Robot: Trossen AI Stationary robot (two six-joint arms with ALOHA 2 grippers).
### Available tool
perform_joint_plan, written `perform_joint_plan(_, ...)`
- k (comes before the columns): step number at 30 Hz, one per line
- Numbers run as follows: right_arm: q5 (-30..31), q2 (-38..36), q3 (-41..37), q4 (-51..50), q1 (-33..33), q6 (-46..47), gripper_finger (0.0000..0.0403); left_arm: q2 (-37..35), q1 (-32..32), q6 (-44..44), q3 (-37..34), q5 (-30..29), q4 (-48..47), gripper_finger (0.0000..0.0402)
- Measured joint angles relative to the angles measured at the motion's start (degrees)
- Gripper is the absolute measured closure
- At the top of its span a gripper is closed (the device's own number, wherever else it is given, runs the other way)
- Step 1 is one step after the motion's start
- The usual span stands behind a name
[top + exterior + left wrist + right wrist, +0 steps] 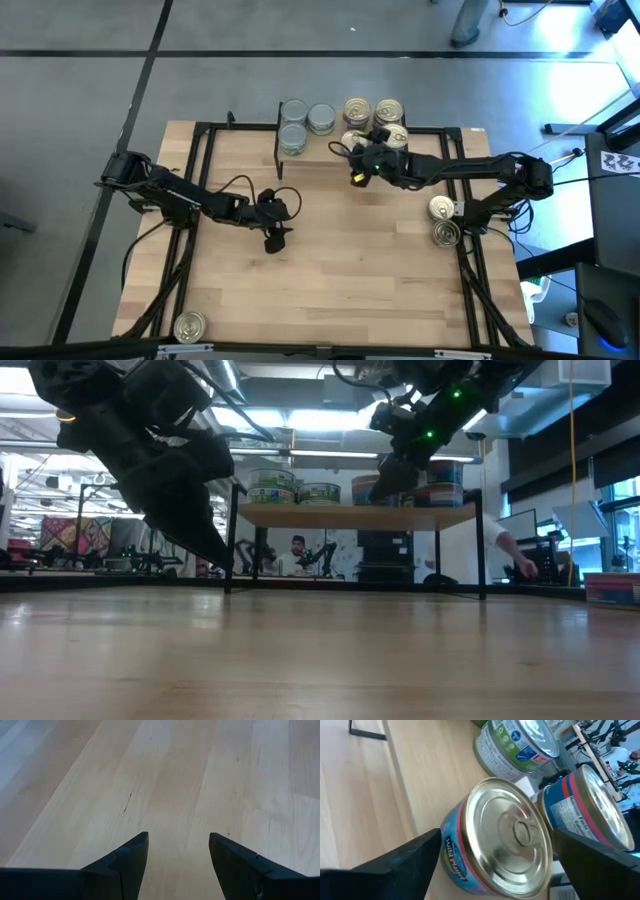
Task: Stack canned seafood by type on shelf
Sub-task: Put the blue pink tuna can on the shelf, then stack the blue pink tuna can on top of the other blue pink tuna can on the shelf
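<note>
- Cans stand grouped on the shelf [330,158]: silver-topped tins [296,126] toward the left arm's side, gold-topped tins [374,112] toward the right arm's.
- Right gripper [362,163] hovers at the gold group, fingers spread around a blue-labelled can [495,837].
- Left gripper [277,236] hangs spread and empty over the bare table [350,270].
- Three more cans lie on the table.

I see my right arm stretched toward the upper middle of the high view, its right gripper [362,163] with jaws spread wide. My left arm reaches in from the left edge toward the frame's centre, the left gripper [275,238] angled down, fingers [131,862] parted, empty.
</note>
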Motion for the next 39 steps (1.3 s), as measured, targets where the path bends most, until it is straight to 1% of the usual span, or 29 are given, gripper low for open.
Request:
perform_joint_plan(5,2.6,0.0,0.0,0.3,0.0,0.0,0.004,0.0,0.0,-0.2,0.0,0.0,0.0,0.0194)
perform_joint_plan(8,1.2,-0.7,0.0,0.2,2.1,0.0,0.005,0.0,-0.3,-0.2,0.1,0.0,0.0,0.0194)
perform_joint_plan(12,0.5,-2.9,1.7,-2.4,8.7,-0.2,0.0064,0.0,-0.7,-0.2,0.1,0.0,0.0,0.0194)
perform_joint_plan(16,0.4,-5.0,5.2,-12.5,16.8,4.6,0.0082,0.0,-0.7,-0.3,0.1,0.0,0.0,0.0194)
perform_joint_plan(19,0.2,-5.7,7.6,-24.1,22.3,13.5,0.0098,0.0,-0.7,-0.2,0.1,0.0,0.0,0.0194)
perform_joint_plan(22,-1.8,-5.7,8.6,-36.7,26.9,26.0,0.0119,0.0,-0.7,-0.2,0.1,0.0,0.2,0.0194)
perform_joint_plan(25,-4.5,-5.7,8.3,-48.6,29.7,39.3,0.0142,0.0,-0.7,0.1,0.1,0.0,0.8,0.0194)
perform_joint_plan(28,-5.8,-5.7,6.4,-58.7,30.9,50.9,0.0168,0.0,-0.7,1.0,0.1,0.0,1.8,0.0194)
perform_joint_plan(30,-6.3,-5.7,4.8,-64.5,30.8,57.4,0.0184,0.0,-0.7,1.1,0.1,0.0,1.9,0.0194)
perform_joint_plan(32,-7.8,-5.7,2.4,-68.0,30.1,62.4,0.0201,0.0,-0.7,1.1,0.1,0.0,1.9,0.0194)
perform_joint_plan(35,-11.3,-5.7,-1.6,-70.1,27.2,68.2,0.0225,0.0,-0.7,1.1,0.1,0.0,1.9,0.0194)
perform_joint_plan(39,-17.0,-5.7,-6.7,-72.3,21.2,73.7,0.0258,0.0,-0.7,1.1,0.1,0.0,1.9,0.0194)
